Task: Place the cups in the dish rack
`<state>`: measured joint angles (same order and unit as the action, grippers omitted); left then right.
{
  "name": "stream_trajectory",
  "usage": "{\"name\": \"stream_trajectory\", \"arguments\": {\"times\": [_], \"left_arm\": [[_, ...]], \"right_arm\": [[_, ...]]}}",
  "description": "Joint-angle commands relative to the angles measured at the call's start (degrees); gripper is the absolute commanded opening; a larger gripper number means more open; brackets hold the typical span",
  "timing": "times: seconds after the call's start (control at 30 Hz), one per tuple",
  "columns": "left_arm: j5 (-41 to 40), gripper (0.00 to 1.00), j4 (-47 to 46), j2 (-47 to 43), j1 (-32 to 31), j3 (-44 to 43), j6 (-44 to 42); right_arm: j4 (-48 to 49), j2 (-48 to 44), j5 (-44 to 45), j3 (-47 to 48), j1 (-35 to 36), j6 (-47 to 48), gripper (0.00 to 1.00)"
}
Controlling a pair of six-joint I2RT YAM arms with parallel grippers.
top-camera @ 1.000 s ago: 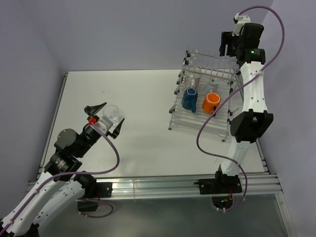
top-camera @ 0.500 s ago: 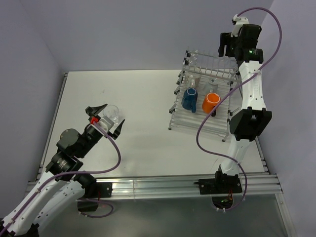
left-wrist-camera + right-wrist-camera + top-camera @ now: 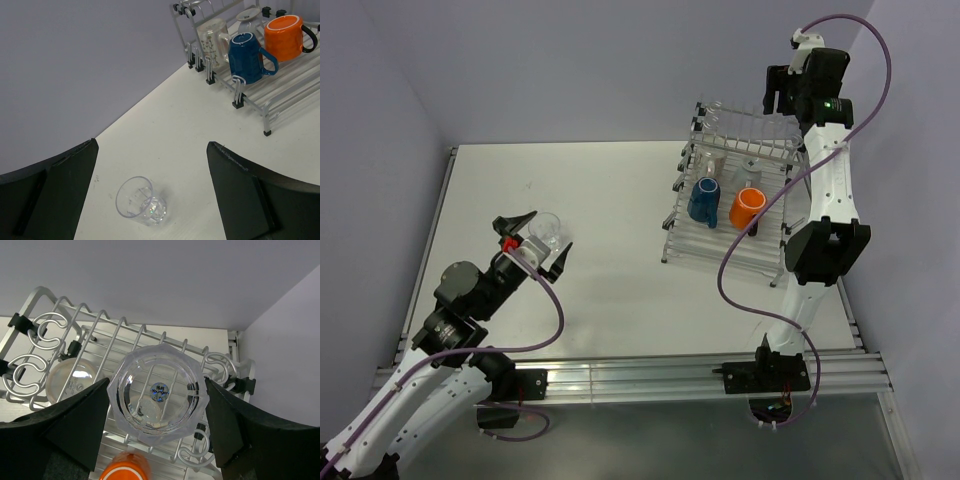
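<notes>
Tumbler (image 3: pixel 157 395), clear faceted glass with blue base sticker, clamped in my right gripper (image 3: pixel 156 422) above dish rack (image 3: pixel 100 335); left gripper (image 3: pixel 152 165) spread wide.

blue mug (image 3: pixel 703 198), orange mug (image 3: pixel 747 208) inverted in rack (image 3: pixel 710 240), tumbler (image 3: pixel 141 201) upright apart, faceted glass (image 3: pixel 157 400) held above

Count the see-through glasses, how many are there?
4. One glass stands on the table in front of the open left gripper; another glass is gripped by the right gripper above the dish rack; two more are in the rack. More may be hidden.
</notes>
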<state>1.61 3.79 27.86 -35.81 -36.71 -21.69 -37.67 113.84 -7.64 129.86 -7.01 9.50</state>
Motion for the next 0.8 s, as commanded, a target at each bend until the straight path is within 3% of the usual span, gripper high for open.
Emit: {"name": "stream_trajectory", "arguments": {"times": [0.0, 0.4, 0.77], "left_arm": [[-0.6, 0.99, -1.2, -0.2, 0.3, 0.5, 1.0], [-0.6, 0.99, -1.2, 0.0, 0.2, 1.0, 1.0], [-0.3, 0.99, -0.5, 0.2, 0.2, 0.8, 0.8]], "right_arm": [[4.0, 0.1, 1.5, 2.5, 0.0, 0.5, 0.25], [2.6, -0.7, 1.3, 2.2, 0.0, 0.7, 0.21], [2.0, -0.3, 1.7, 2.1, 0.0, 0.4, 0.26]]}}
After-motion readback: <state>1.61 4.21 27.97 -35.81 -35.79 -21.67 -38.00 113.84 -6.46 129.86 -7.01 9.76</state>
